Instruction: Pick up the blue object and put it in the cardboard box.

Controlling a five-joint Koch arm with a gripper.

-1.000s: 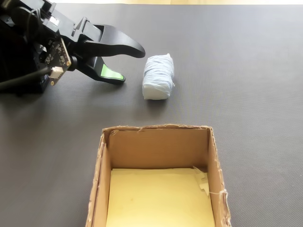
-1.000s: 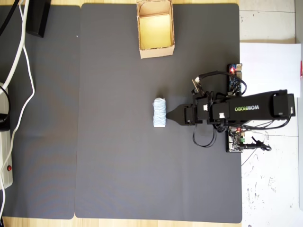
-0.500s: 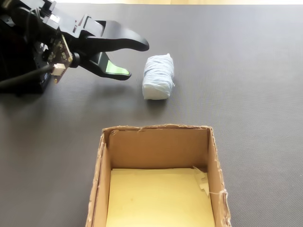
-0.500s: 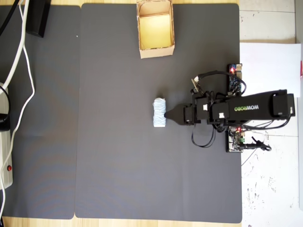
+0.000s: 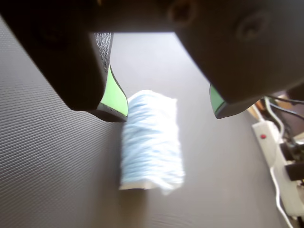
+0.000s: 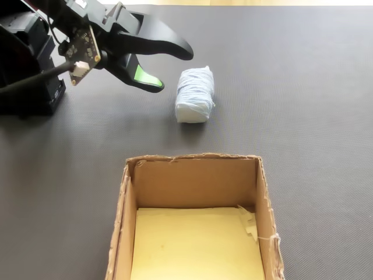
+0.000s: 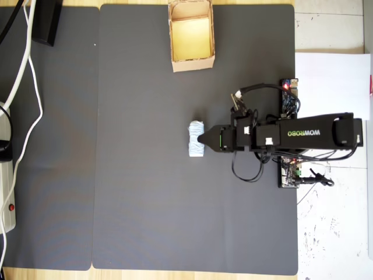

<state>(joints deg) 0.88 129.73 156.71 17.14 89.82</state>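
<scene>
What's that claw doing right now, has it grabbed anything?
Gripper: open, holding nothing. Its fingers are spread apart above the blue object, which lies on the mat.

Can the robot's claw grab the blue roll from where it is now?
Probably yes. The gripper is open and the roll lies on the mat just ahead of its fingertips, with nothing between them. It looks like it only needs to move forward and close.

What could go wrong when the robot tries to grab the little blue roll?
The open gripper hovers near the middle of the blue roll's length. Closing there might nudge the roll, which looks round enough to roll away on the dark mat. The cardboard box has thin walls, so a low carry could bump its rim.
</scene>
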